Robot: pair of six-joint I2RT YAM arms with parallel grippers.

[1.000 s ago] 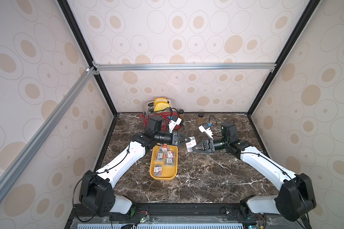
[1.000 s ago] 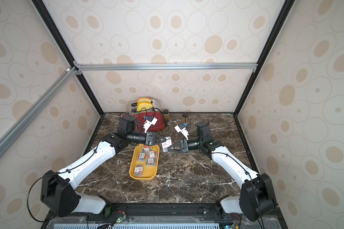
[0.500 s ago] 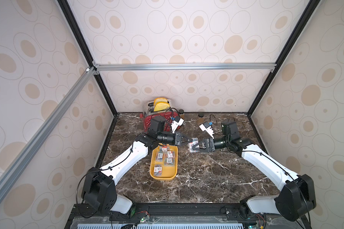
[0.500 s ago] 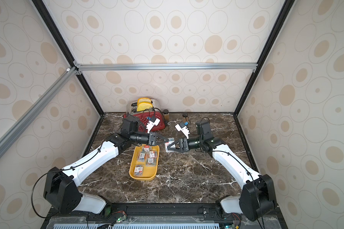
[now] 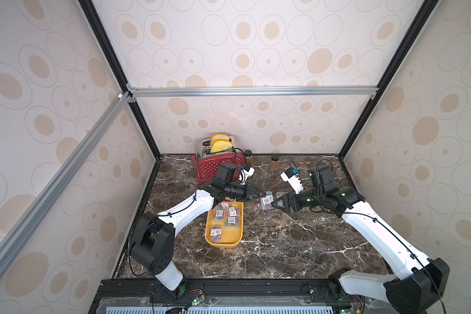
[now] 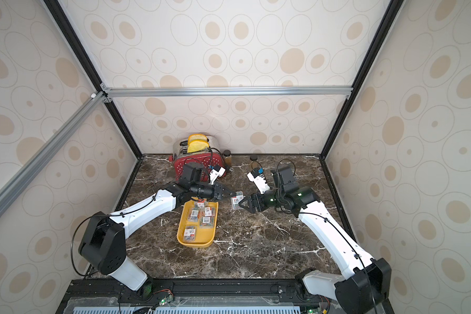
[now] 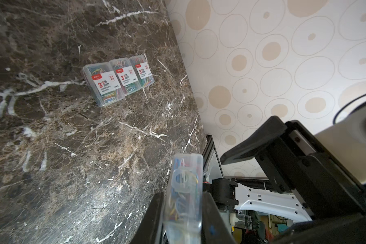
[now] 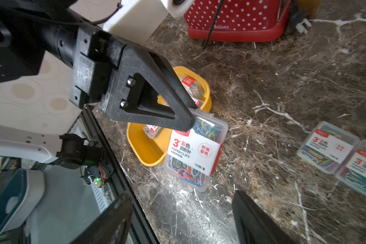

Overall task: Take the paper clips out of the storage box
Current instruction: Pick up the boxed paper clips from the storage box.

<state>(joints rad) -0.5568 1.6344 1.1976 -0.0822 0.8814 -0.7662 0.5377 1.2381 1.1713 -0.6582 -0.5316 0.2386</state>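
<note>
In both top views the yellow storage box (image 5: 212, 239) (image 6: 182, 237) lies left of centre with several cases of paper clips (image 5: 230, 216) inside. My left gripper (image 5: 262, 196) (image 7: 184, 200) is shut on one clear case (image 8: 197, 152) (image 7: 186, 186), held by its end in the air just right of the box. Facing it, my right gripper (image 5: 275, 204) (image 8: 181, 202) stands open, its jaws wide apart and empty, a short way from the held case. Three more cases (image 7: 118, 78) lie side by side on the marble; two of these cases (image 8: 328, 147) show in the right wrist view.
A red white-dotted toaster (image 5: 218, 163) with bread stands at the back, behind my left arm. Two small brown jars (image 5: 274, 161) sit near the back wall. Patterned walls close the marble table (image 5: 283, 244) on three sides.
My right gripper's jaws have stayed open. The left gripper has tightened on the case and carried it slightly to the right.
</note>
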